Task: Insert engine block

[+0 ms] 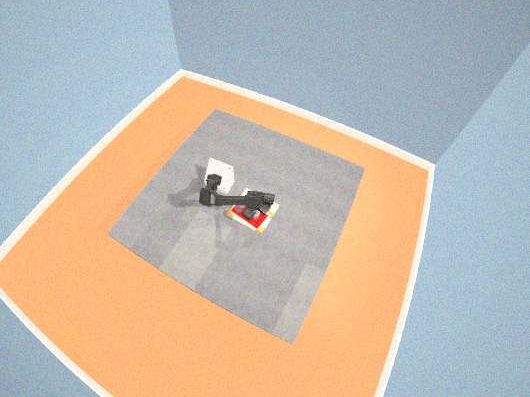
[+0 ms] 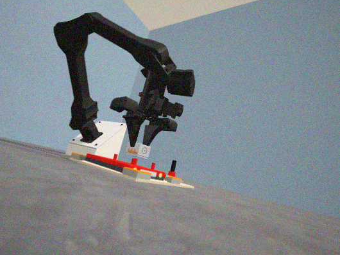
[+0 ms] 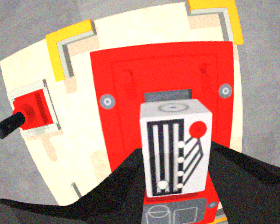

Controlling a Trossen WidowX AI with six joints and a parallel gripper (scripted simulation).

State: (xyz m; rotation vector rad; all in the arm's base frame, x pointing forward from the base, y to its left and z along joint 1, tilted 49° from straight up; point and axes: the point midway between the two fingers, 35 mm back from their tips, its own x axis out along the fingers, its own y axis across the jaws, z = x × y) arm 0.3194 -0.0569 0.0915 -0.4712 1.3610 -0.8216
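The engine block (image 2: 144, 150) (image 3: 162, 160) is a small white box with black stripes and a red dot on one face and a ring on its top. My gripper (image 2: 140, 145) (image 3: 174, 151) is shut on it. The block hangs upright a little above the red car body (image 1: 257, 221) (image 2: 106, 160) (image 3: 120, 75), with a gap under it in the exterior view. In the wrist view the grey opening (image 3: 168, 94) shows just beyond the block's top edge; the block covers the rest of it. The rib cannot be made out.
The car body lies on a cream board (image 3: 30, 70) with yellow-edged corner brackets (image 3: 55, 45) (image 2: 138, 174). A red piece with an upright black peg (image 2: 173, 166) (image 3: 12, 125) stands on the board beside the car. Red posts (image 2: 134, 161) rise from the body. The white arm base (image 2: 110, 133) stands behind.
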